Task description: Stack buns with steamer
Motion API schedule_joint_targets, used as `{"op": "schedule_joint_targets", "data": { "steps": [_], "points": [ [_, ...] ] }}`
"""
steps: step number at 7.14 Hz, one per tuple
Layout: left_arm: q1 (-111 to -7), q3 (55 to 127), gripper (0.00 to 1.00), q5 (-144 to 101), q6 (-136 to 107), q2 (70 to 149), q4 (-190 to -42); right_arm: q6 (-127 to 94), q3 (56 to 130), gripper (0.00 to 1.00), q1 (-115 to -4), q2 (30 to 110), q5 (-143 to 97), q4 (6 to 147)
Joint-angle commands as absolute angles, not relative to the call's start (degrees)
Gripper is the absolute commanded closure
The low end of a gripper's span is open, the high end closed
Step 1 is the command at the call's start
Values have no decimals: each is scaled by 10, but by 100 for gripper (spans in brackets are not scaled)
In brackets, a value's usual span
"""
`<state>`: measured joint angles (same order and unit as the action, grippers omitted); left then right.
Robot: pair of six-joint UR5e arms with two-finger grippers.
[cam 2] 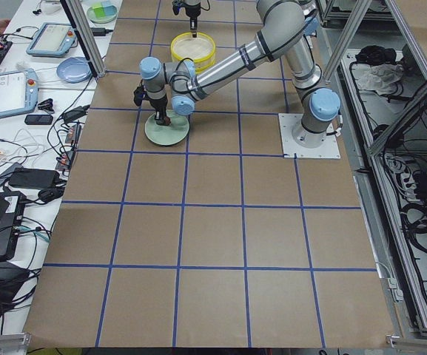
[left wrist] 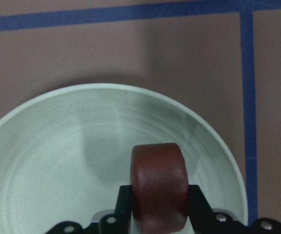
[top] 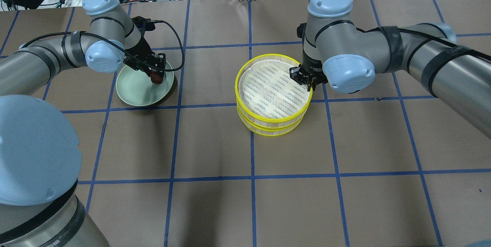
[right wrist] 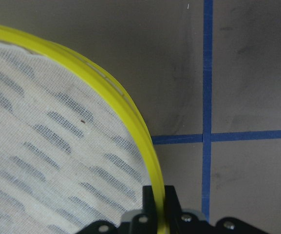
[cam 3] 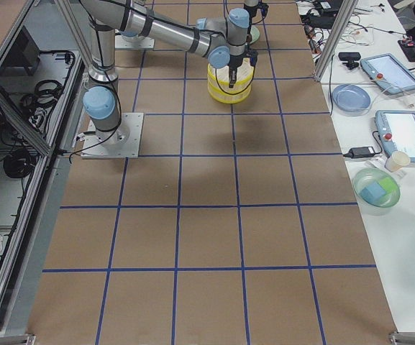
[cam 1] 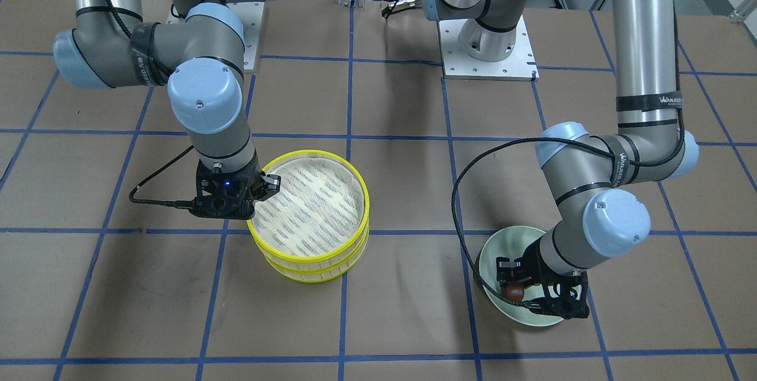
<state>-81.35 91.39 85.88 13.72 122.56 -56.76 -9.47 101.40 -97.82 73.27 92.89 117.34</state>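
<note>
Left claw (cam 1: pixel 516 290) was closing on red-brown bun (left wrist: pixel 158 181), edge-on between my fingers, green plate (left wrist: pixel 43 146) just beneath. Right claw (right wrist: pixel 159 207) pinched steamer (right wrist: pixel 112 92) at rim. Best, I judged: lift straight, light squeeze, set down flat on mesh. Cream bun unseen.

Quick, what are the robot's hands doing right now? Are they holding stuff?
Left gripper: closing on the reddish-brown bun, over the green plate.
Right gripper: shut on the yellow steamer, at its rim.
</note>
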Motion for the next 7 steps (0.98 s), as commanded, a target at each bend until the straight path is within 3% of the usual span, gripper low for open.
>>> {"op": "schedule_joint_targets", "data": {
  "steps": [1,2,3,4,7],
  "points": [
    [-807,914,95,859,144,1223,-568,-98,1014,100,-978,727,929,1173],
    [-807,913,97,860,143,1216,-567,-100,1014,94,-978,727,934,1172],
    [-807,912,98,860,143,1204,-568,-100,1014,41,-978,723,942,1170],
    [-808,907,98,861,142,1188,-577,-109,1014,1,-979,722,941,1170],
    [-839,902,98,885,111,1115,-671,-113,1002,1,-978,744,934,1171]
  ]
}}
